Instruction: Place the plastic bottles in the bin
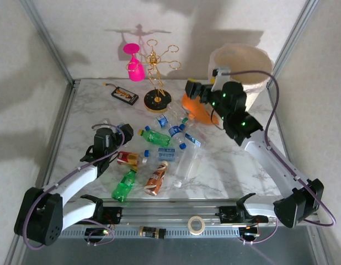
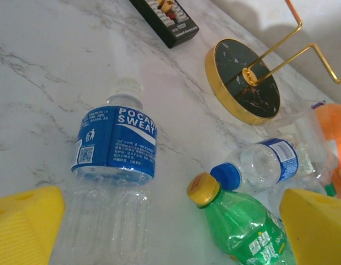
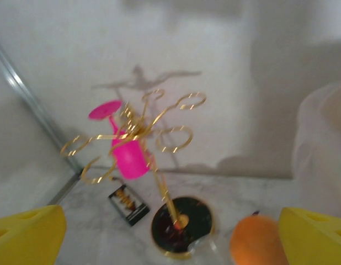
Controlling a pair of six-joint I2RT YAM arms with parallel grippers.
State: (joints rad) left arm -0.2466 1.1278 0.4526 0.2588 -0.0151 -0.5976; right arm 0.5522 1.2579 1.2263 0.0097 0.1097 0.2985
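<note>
Risk of pinching two of the crowded bottles (image 1: 159,144) together, or of sending round ones rolling; all lying mid-table, well apart from bin (image 1: 242,63) at far right. Left gripper (image 1: 122,132) low over a clear bottle (image 2: 116,165), wide open, empty. Right gripper (image 1: 192,88) raised near bin, wide open, empty.

Bin (image 1: 240,69): tall cream-white round container, wrinkled papery walls, wavy rim, upright, open top.

Plastic bottles (image 1: 161,155): small, all lying on their sides on tabletop, loose cluster left of bin and nearer than it.
- Clear blue-capped bottle (image 1: 176,132): closest to bin.
- Green yellow-capped bottle (image 1: 155,136): just left of it.
- Red-labelled bottle (image 1: 128,159), brown bottle (image 1: 155,178), second green bottle (image 1: 124,186): farthest from bin.
- Clear Pocari Sweat bottle (image 2: 118,154): blue label.
</note>
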